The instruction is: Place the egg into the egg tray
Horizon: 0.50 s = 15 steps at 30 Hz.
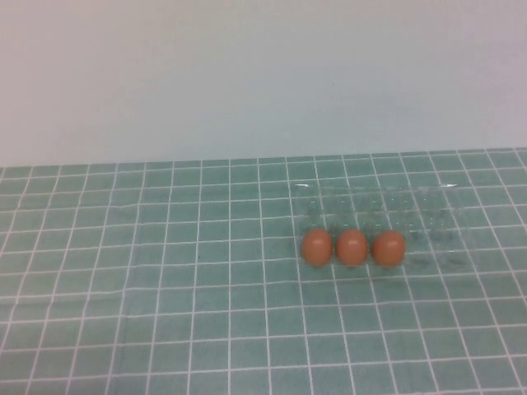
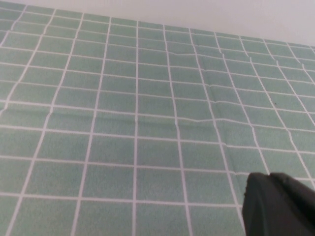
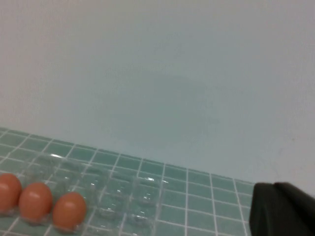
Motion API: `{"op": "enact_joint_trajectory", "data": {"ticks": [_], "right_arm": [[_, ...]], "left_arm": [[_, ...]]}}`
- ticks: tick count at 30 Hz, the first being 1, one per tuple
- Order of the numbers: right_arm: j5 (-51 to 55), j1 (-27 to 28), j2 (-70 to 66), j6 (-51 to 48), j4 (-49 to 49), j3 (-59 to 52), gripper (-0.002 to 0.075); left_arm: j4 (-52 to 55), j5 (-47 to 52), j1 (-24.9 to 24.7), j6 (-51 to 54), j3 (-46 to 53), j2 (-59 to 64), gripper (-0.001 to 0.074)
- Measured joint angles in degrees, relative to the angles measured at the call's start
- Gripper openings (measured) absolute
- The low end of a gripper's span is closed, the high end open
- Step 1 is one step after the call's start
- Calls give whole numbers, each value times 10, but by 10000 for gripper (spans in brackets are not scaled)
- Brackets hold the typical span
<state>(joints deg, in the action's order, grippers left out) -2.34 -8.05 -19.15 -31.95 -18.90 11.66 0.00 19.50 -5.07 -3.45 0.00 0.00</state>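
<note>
Three look-alike orange-brown eggs (image 1: 316,247) (image 1: 352,246) (image 1: 389,248) sit side by side in the near row of cups of the clear egg tray (image 1: 420,220), right of the table's middle. Nothing sets one egg apart. The right wrist view also shows the eggs (image 3: 34,200) in the tray (image 3: 133,196). Neither gripper shows in the high view. My left gripper (image 2: 270,178) is a dark tip over bare green grid cloth, shut and empty. My right gripper (image 3: 275,187) is a dark tip raised off to the side of the tray, shut and empty.
A green cloth with a white grid (image 1: 165,280) covers the table. A plain pale wall (image 1: 263,74) rises behind its far edge. The tray's back row and right-hand cups hold nothing.
</note>
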Motion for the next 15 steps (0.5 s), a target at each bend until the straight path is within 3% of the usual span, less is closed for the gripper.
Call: {"op": "enact_joint_trajectory", "data": {"ticks": [6, 15], "right_arm": [[-57, 21, 127, -5, -68, -126, 0], [80, 28, 196, -76, -114, -132, 0]], "left_arm": [[0, 0, 0, 0, 0, 0, -1], [0, 0, 0, 0, 0, 0, -1]]}}
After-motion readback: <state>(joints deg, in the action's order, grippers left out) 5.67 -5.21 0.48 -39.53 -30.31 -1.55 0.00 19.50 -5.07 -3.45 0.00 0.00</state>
